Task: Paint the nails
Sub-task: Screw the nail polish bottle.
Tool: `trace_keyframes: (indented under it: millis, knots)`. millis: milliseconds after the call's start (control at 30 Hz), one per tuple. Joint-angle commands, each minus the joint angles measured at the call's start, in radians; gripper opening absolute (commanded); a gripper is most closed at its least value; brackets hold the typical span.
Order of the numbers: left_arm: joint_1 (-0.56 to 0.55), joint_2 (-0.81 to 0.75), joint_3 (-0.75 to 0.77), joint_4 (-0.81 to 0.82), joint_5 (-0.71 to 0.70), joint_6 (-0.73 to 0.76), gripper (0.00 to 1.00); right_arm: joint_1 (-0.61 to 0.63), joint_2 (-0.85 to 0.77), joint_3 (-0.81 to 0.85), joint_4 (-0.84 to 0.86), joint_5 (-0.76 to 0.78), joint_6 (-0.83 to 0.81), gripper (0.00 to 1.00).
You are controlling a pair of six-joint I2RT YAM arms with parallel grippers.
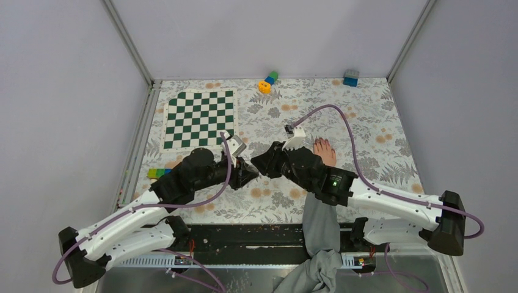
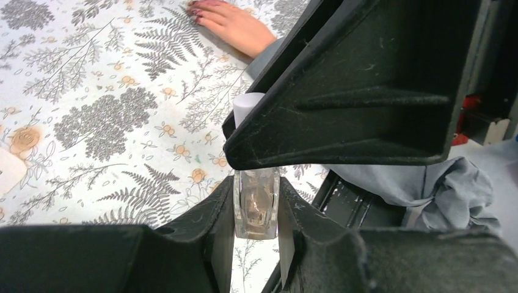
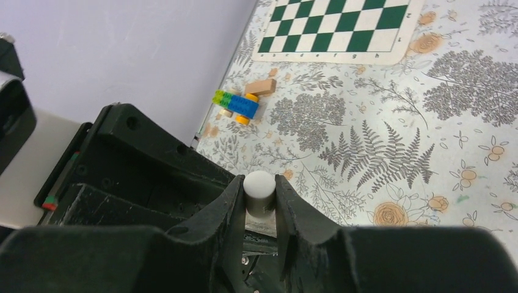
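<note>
The hand [image 1: 324, 151] lies palm down on the table [image 1: 379, 122], right of centre and just past the right forearm. Its long axis runs from the near edge toward the far one, fingers pointing away from the arm bases. The nails [image 2: 195, 8] are dark reddish at the fingertips in the left wrist view. From above they are too small to make out. A soft grey sleeve [image 1: 320, 223] trails from the wrist back over the near edge.

The left gripper [image 2: 256, 194] is clamped on a small bottle [image 2: 256, 213] of clear glass with flat faces. The bottle's neck end is turned toward the right gripper [image 3: 259, 183], which is closed on its cap [image 2: 246, 108], a smooth white cylinder with a round flat end. The two grippers meet tip to tip mid-table, left of the hand and apart from it. The bottle's long axis seems to run between them, though its tilt is hard to judge.

The table wears a glossy cloth printed with grey ferns and orange roses. A green-and-white chessboard [image 1: 198, 119] lies flat at far left, and bright plastic bricks [image 3: 237, 104] sit near the left edge.
</note>
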Motion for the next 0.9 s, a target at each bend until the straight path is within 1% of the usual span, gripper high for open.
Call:
trace_keyframes:
  millis: [0, 100, 200, 233, 300, 367, 433, 567, 667, 767, 800, 867]
  knots:
    - [0.011, 0.009, 0.066, 0.118, -0.172, 0.013, 0.00, 0.050, 0.034, 0.039, -0.089, 0.015, 0.084, 0.00]
    - [0.010, 0.015, 0.071, 0.113, -0.171, 0.013, 0.00, 0.054, 0.035, 0.031, -0.080, 0.028, 0.089, 0.00]
    - [0.008, 0.017, 0.072, 0.117, -0.150, 0.015, 0.00, 0.053, 0.014, 0.010, -0.018, 0.026, 0.085, 0.01]
    - [0.009, 0.016, 0.073, 0.119, -0.136, 0.019, 0.00, 0.054, -0.001, 0.001, 0.001, 0.023, 0.076, 0.10]
    - [0.006, 0.014, 0.074, 0.125, -0.108, 0.027, 0.00, 0.054, -0.040, -0.022, 0.040, 0.024, 0.041, 0.33]
    - [0.000, 0.014, 0.075, 0.131, -0.076, 0.038, 0.00, 0.053, -0.085, -0.030, 0.041, 0.038, -0.004, 0.57]
    - [-0.006, 0.009, 0.072, 0.147, -0.022, 0.048, 0.00, 0.051, -0.124, -0.017, 0.004, 0.065, -0.054, 0.67]
    - [-0.035, -0.002, 0.069, 0.159, 0.013, 0.082, 0.00, 0.027, -0.200, 0.028, -0.121, 0.126, -0.128, 0.74]
    - [-0.049, -0.016, 0.066, 0.176, 0.053, 0.095, 0.00, 0.015, -0.284, 0.007, -0.140, 0.156, -0.178, 0.78]
    - [-0.050, -0.027, 0.070, 0.198, 0.158, 0.093, 0.00, 0.014, -0.366, -0.056, -0.090, 0.128, -0.264, 0.78]
    - [-0.049, -0.029, 0.073, 0.207, 0.203, 0.093, 0.00, 0.015, -0.394, -0.081, -0.038, 0.097, -0.298, 0.78]
    - [-0.050, -0.034, 0.076, 0.229, 0.317, 0.086, 0.00, 0.014, -0.453, -0.138, 0.053, -0.023, -0.379, 0.76]
